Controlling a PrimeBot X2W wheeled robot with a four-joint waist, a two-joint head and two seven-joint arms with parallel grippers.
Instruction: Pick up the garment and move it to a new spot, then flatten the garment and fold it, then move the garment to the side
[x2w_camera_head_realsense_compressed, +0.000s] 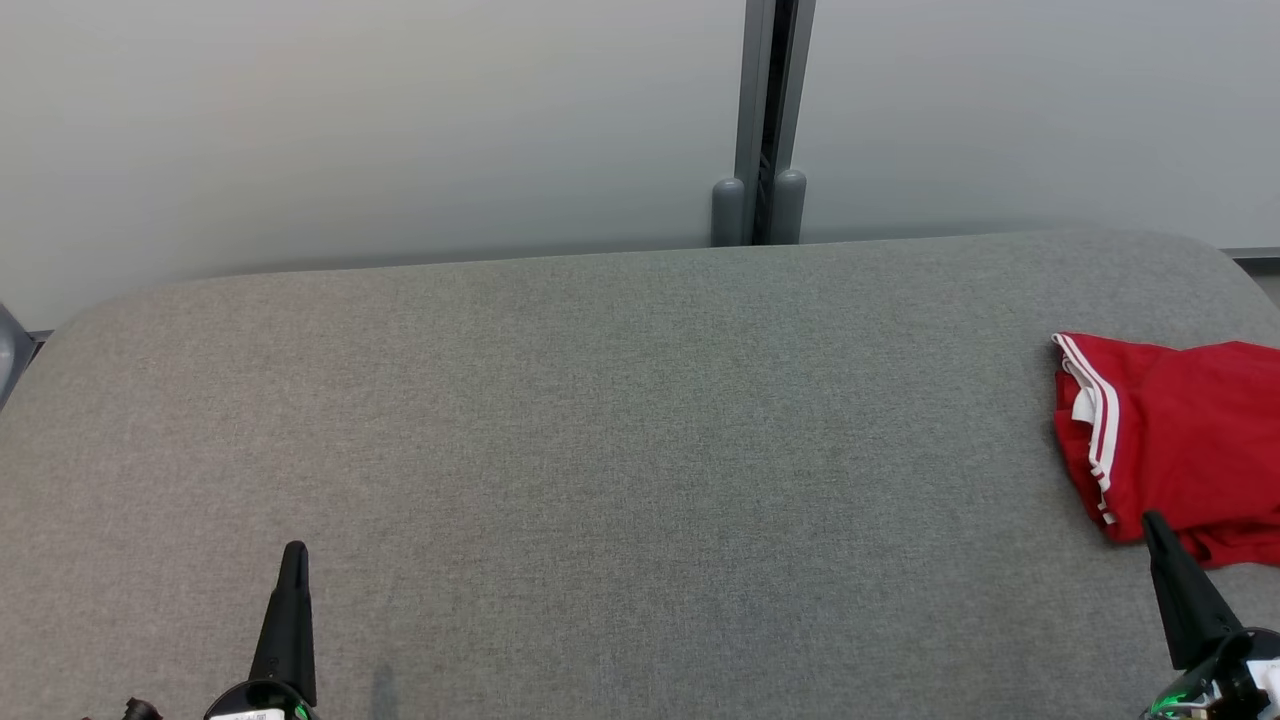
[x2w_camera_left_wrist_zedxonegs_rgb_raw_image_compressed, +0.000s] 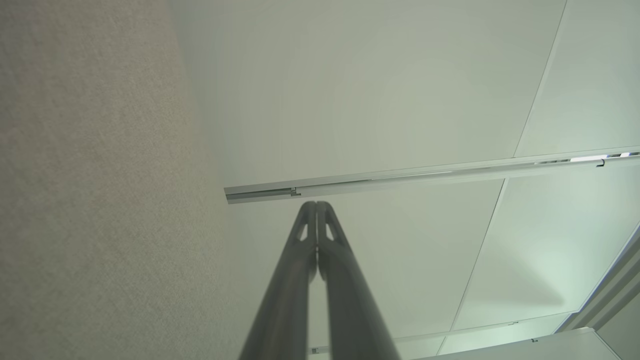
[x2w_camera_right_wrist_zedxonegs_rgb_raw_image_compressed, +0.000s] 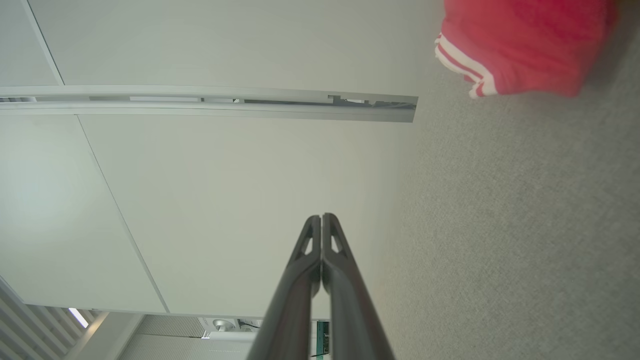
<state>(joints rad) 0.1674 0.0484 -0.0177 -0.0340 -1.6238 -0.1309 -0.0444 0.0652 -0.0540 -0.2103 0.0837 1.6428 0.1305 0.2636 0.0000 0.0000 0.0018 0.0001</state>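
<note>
The garment (x2w_camera_head_realsense_compressed: 1180, 440) is red with white stripes along one edge, lying folded at the far right of the grey fabric surface (x2w_camera_head_realsense_compressed: 620, 420); the frame edge cuts it off. In the right wrist view the garment (x2w_camera_right_wrist_zedxonegs_rgb_raw_image_compressed: 520, 45) sits at the top right, blurred. My right gripper (x2w_camera_head_realsense_compressed: 1150, 520) is shut, its tip just in front of the garment's near edge, holding nothing. My left gripper (x2w_camera_head_realsense_compressed: 294, 550) is shut at the lower left, far from the garment. The left gripper (x2w_camera_left_wrist_zedxonegs_rgb_raw_image_compressed: 316, 204) and the right gripper (x2w_camera_right_wrist_zedxonegs_rgb_raw_image_compressed: 321, 216) both show fingertips pressed together.
A pale wall runs behind the grey surface, with a grey vertical post (x2w_camera_head_realsense_compressed: 765, 120) at its middle. The surface's rounded far corners lie at the left and right. A metal rail (x2w_camera_left_wrist_zedxonegs_rgb_raw_image_compressed: 430, 175) crosses the wall panels in the wrist views.
</note>
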